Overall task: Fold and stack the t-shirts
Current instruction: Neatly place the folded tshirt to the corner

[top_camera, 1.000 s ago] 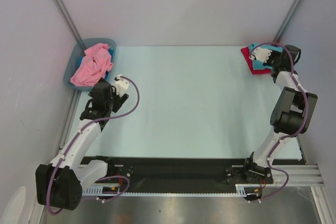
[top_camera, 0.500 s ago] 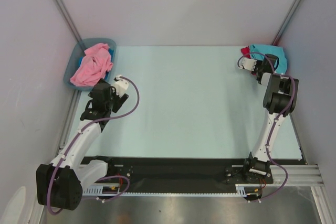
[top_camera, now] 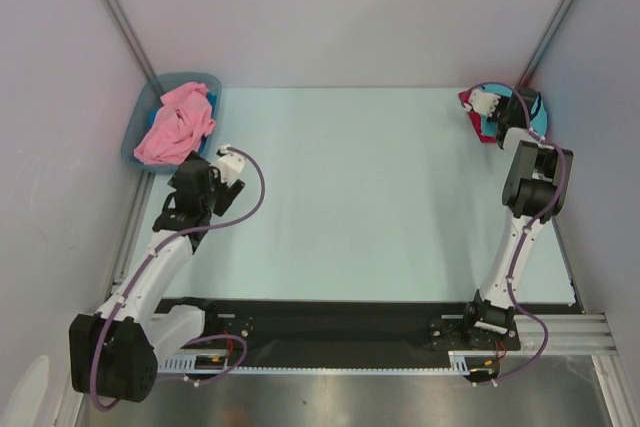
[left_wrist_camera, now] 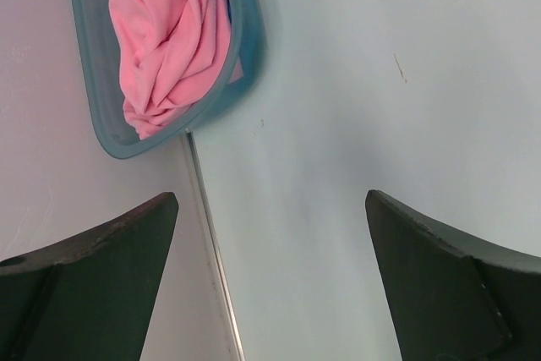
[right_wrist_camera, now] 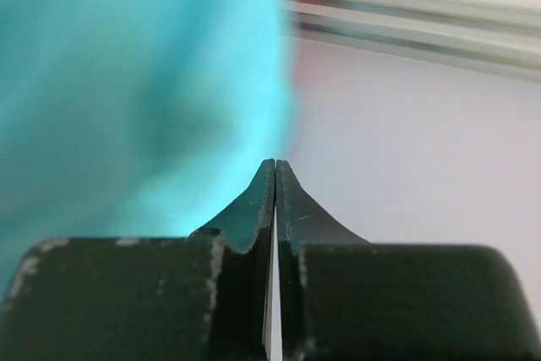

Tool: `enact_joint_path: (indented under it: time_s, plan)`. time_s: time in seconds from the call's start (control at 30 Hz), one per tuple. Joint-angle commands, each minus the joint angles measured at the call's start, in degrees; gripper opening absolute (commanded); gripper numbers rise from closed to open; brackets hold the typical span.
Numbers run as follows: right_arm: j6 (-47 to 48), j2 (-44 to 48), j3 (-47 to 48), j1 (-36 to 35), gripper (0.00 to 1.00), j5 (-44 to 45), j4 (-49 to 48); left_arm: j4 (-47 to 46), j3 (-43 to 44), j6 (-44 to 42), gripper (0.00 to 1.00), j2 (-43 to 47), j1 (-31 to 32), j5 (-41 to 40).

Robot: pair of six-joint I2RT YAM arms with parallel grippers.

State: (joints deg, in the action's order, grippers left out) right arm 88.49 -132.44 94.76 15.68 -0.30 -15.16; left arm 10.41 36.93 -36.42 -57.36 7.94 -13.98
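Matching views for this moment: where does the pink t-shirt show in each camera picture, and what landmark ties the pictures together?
Top external: the pink t-shirt lies heaped in the bin at the far left.
Left wrist: the pink t-shirt is at upper left, bunched inside the same bin.
Right wrist: not in it; only the blurred teal t-shirt shows.
Shared landmark: the bin's grey-blue rim, seen in the top external and left wrist views.
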Motion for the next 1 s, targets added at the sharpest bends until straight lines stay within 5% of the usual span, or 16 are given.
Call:
enact_joint_path:
  time_s: [0.0, 0.53, 0.87, 0.9, 0.97]
  plan:
    - [-2.53, 1.49, 7.54, 0.84, 0.0, 2.66, -1.36, -2.68, -1.24, 1.44, 1.0, 0.59, -0.65, 1.41]
    - [0.28, -11.17, 7.64, 1.9, 0.0, 7.15, 0.21, -2.86, -2.74, 1.62, 0.99, 2.69, -0.91, 0.88]
    - [-7.35, -1.87, 5.61, -0.74, 0.0, 8.99, -8.31, -3.56, -3.18, 3.2, 1.0, 3.14, -0.91, 2.02]
    - [-9.8, -0.38, 6.22, -1.0, 0.02, 9.43, -7.87, -3.99, -3.0, 3.46, 1.0, 3.14, -0.91, 1.76]
    - [-12.27, 4.37, 7.62, -2.23, 0.24, 10.58, -2.7, -4.88, -2.74, 4.08, 1.0, 2.87, -0.91, 1.58]
